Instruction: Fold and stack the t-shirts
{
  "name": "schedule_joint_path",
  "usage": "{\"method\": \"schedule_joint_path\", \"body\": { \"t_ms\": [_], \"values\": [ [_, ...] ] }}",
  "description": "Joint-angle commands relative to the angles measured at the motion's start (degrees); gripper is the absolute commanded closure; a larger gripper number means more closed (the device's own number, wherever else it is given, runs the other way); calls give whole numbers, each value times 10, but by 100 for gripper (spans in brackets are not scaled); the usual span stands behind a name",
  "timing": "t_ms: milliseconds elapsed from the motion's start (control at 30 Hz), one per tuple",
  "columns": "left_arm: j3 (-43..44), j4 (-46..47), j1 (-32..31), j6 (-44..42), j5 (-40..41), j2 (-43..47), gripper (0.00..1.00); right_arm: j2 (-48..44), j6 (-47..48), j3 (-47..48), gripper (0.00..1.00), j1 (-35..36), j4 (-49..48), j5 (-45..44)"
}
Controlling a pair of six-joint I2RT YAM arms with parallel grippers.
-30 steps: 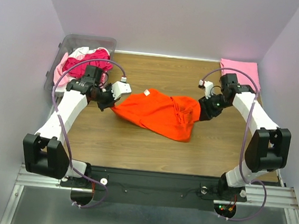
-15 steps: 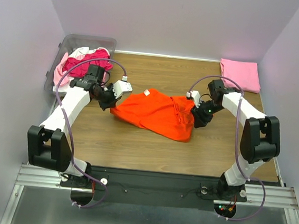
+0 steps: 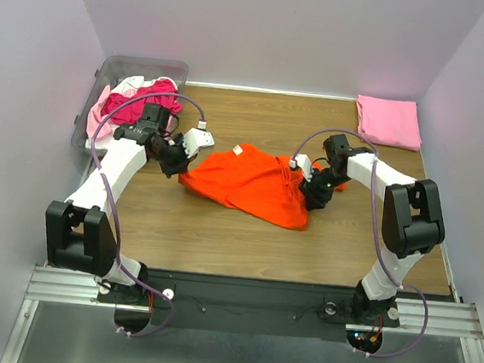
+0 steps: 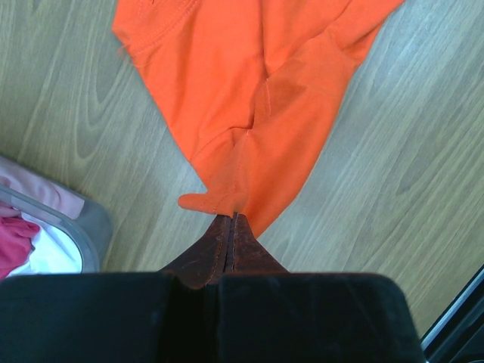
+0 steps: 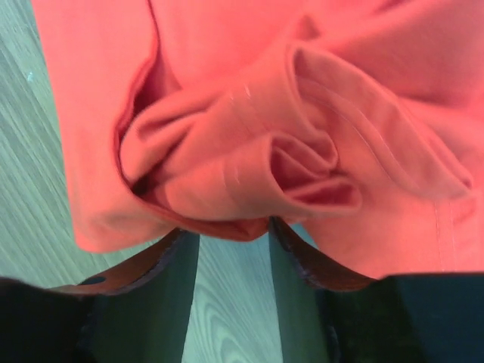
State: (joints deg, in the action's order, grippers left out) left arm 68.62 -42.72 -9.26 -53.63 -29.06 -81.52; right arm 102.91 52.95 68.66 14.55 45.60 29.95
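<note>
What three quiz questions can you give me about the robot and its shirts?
1. True or false: the left pincer is shut on the orange t-shirt.
2. Where on the table does the folded pink t-shirt lie? A near left corner, B far right corner, C the middle.
3. Fill in: the right pincer is ____ (open or shut).
Key: 1 true; 2 B; 3 open.

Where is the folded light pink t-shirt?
In the top view, the light pink t-shirt lies at the far right corner of the table, beyond the right gripper.
</note>
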Motion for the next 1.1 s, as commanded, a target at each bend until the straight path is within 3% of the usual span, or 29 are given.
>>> {"method": "schedule_joint_path", "body": {
  "t_ms": [0,33,100,133,167,267,567,667,900,1067],
  "values": [
    [30,-6,3,6,-5,0,100,4,20,2,56,11,-32,4],
    [33,-7,3,6,-5,0,100,-3,22,0,69,14,-31,5],
    [35,-8,3,5,-2,0,100,-14,22,-6,81,15,-25,-2],
    [41,-8,5,6,0,-3,100,-29,25,-7,97,15,-21,-7],
    [45,-5,7,13,-3,-3,100,-38,25,-10,99,14,-10,-24],
    [78,-7,34,32,-31,-14,100,-81,15,-5,99,4,14,-51],
    [186,-8,88,68,-60,-65,100,-102,22,152,99,-23,163,-104],
    [208,6,105,90,-40,-83,100,-74,8,204,100,-12,237,-83],
    [262,43,108,164,14,-134,100,44,-90,314,99,79,287,-60],
    [289,71,112,236,53,-177,100,183,-159,496,99,149,333,-31]
  ]
}}
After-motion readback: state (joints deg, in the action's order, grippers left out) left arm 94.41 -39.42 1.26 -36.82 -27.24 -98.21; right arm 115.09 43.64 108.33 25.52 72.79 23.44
